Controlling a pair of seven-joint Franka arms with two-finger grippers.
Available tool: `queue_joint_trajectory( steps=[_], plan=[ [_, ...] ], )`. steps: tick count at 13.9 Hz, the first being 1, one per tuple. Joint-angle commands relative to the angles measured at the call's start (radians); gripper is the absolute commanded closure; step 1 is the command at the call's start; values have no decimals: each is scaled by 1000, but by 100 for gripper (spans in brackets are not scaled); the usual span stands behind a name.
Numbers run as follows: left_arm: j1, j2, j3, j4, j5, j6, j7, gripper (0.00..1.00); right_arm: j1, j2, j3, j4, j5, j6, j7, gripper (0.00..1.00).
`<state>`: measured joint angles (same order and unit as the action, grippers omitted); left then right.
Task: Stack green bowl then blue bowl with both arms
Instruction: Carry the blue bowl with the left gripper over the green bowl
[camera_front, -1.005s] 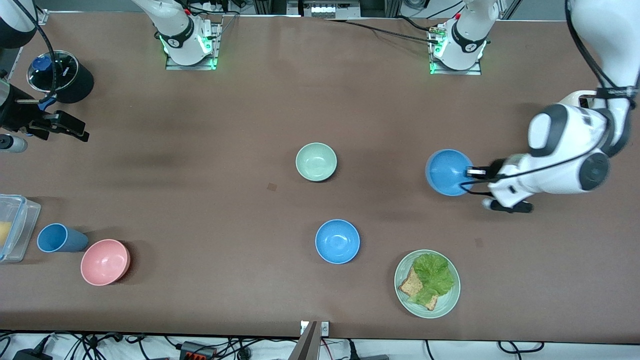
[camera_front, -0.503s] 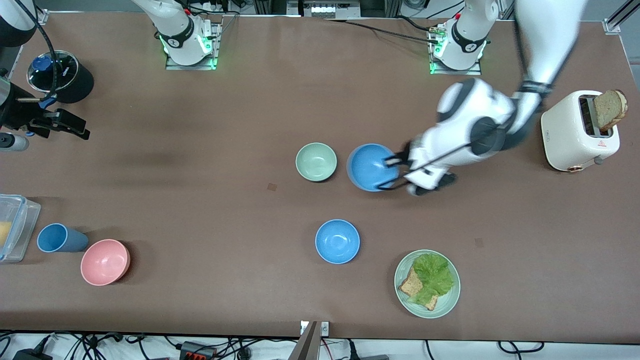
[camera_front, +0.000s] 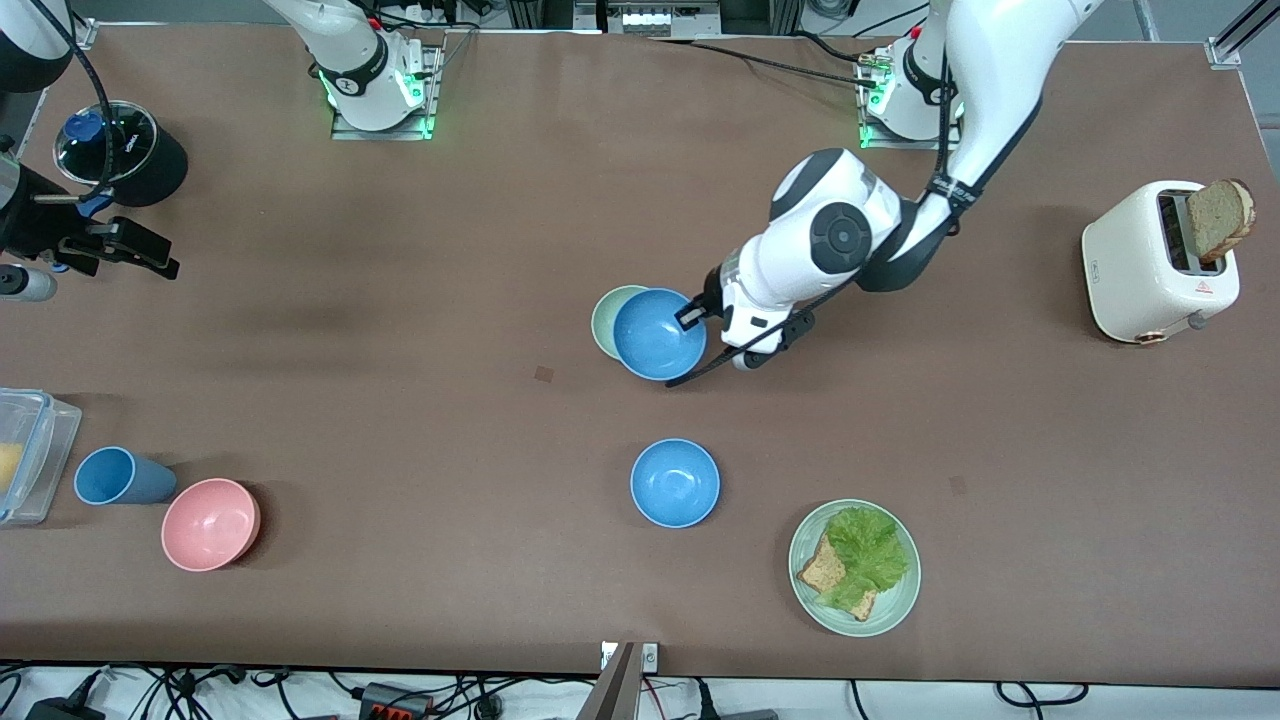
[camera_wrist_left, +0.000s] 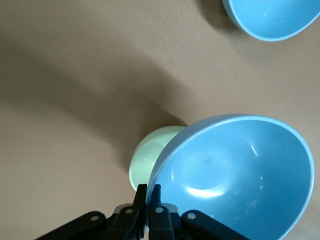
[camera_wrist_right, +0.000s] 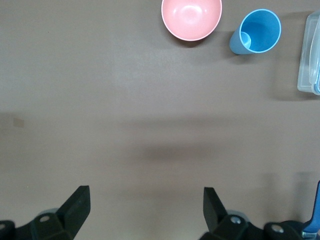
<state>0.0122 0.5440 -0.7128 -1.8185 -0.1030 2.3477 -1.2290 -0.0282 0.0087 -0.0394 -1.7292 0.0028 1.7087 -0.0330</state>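
Swung in from the toaster (camera_front: 1160, 262) end, the left tool (camera_front: 692, 316) now carries the blue bowl (camera_front: 659, 334) over the green bowl (camera_front: 607, 318), mid-desk (camera_front: 400, 400), pinching its rim; the right tool (camera_front: 120, 250) waits over the desk's other end.

Left wrist view: fingers (camera_wrist_left: 141, 196) clamp the thin rim of what looks a light, stiff, slippery bowl; a second blue bowl (camera_wrist_left: 272, 17) lies apart.

Right wrist view: spread fingers (camera_wrist_right: 80, 202) above bare desk; pink bowl (camera_wrist_right: 191, 17) and cup (camera_wrist_right: 256, 31) sit clear.
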Motion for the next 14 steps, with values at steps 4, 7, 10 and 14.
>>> queue_joint_trajectory(
  steps=[4,7,10,14],
  plan=[
    [-41,-10,10,-102,-4,159,-82,100,-1,-19,7,-10,-24,0,5,0],
    [-66,-10,19,-134,3,200,-84,99,1,-19,7,-10,-27,8,5,0],
    [-95,-9,24,-136,11,202,-98,99,1,-19,7,-10,-27,22,5,0],
    [-147,-6,64,-136,74,203,-150,99,1,-19,7,-10,-27,19,5,0]
  ],
)
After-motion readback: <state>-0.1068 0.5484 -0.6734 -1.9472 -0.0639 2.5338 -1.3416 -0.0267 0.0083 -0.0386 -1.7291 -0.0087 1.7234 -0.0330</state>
